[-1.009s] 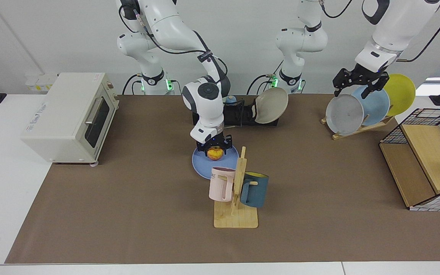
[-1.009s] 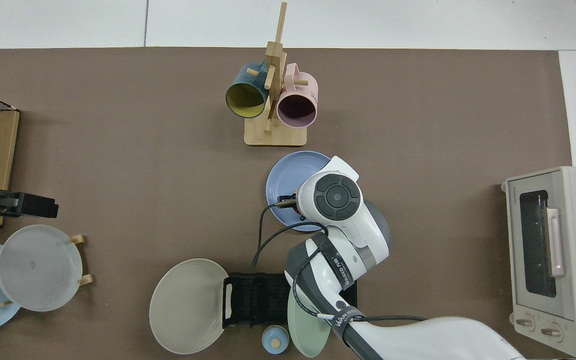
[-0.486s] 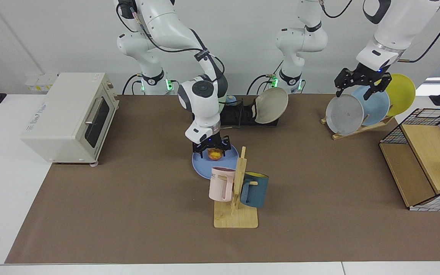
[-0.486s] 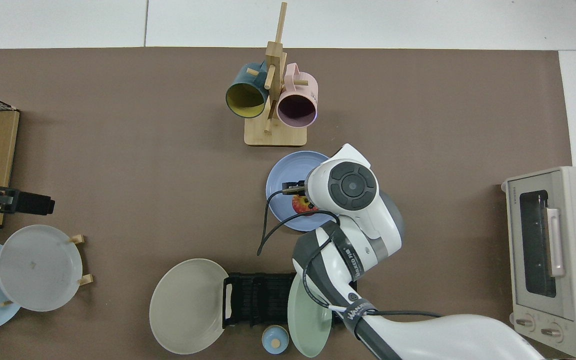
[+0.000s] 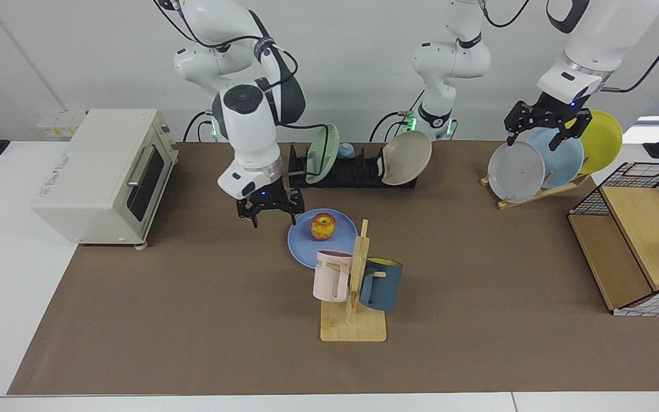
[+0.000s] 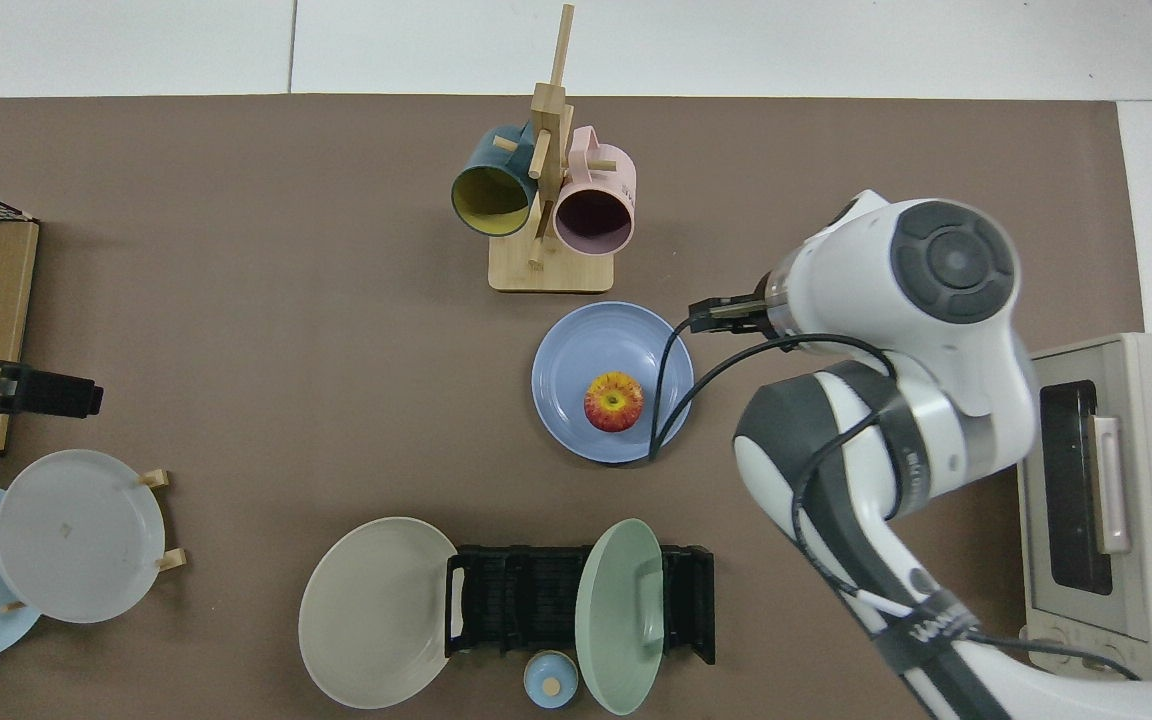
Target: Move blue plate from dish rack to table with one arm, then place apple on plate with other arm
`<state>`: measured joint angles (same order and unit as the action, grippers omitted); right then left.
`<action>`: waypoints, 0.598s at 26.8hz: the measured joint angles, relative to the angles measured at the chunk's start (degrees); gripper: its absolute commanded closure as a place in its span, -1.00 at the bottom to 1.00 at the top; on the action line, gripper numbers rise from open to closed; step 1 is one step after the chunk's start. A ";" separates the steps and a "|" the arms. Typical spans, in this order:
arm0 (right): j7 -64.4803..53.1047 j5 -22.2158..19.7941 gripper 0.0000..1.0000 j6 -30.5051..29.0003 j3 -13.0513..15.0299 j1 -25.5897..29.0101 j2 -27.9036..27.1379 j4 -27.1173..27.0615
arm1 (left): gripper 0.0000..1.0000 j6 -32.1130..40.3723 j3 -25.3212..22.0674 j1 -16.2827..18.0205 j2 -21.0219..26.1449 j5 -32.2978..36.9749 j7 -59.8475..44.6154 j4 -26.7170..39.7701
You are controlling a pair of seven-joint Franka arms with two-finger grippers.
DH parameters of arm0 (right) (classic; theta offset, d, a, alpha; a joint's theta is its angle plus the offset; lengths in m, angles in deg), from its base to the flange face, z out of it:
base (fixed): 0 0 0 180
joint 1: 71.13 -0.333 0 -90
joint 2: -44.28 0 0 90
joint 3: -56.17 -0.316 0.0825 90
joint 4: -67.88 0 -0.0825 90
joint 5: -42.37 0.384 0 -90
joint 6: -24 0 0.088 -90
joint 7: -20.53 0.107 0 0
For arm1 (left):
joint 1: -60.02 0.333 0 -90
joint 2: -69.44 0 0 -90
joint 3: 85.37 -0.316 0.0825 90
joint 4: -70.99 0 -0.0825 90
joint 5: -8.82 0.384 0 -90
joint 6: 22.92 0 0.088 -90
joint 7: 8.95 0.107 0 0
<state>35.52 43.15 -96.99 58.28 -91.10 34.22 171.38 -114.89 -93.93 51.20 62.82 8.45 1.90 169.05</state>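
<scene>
Right gripper (image 5: 269, 209) withdrawn beside apple (image 5: 322, 226)

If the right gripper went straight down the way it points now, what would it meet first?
Most likely the bare brown table. The right gripper, open, hangs beside the blue plate holding the apple; depth is hard to judge, so it might clip the rim.

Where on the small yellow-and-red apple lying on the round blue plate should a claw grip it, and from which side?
Probably straight from above, fingers closing across the widest middle of the small yellow-and-red apple. It sits with its stem dimple up on the flat round blue plate, whose raised rim would hinder a low sideways approach. The wooden mug stand also crowds one side.
</scene>
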 measured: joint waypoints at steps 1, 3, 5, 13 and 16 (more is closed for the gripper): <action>-1.82 0.00 -0.98 1.56 0.01 1.36 0.83 -0.28 | -1.00 0.24 0.00 0.00 0.26 0.00 0.00 -0.38; -5.16 0.01 -0.98 4.07 0.01 3.93 2.25 -0.51 | -1.00 0.96 0.01 -0.01 0.90 0.00 0.01 -1.29; -8.04 0.00 -0.98 6.25 0.03 6.41 3.45 -0.60 | -1.00 2.05 0.02 -0.03 1.70 0.09 0.04 -2.21; -14.51 0.00 -0.98 12.29 0.14 12.46 7.60 -0.72 | -1.00 3.64 0.51 -0.26 3.17 1.02 0.38 -3.55; -15.47 0.90 -0.98 14.33 0.17 13.88 8.96 -0.72 | -1.00 3.67 0.52 -0.46 3.18 1.02 0.70 -3.61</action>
<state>20.05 44.05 -82.66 58.45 -77.22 43.18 170.65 -111.22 -93.41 50.74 66.00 9.47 2.60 165.44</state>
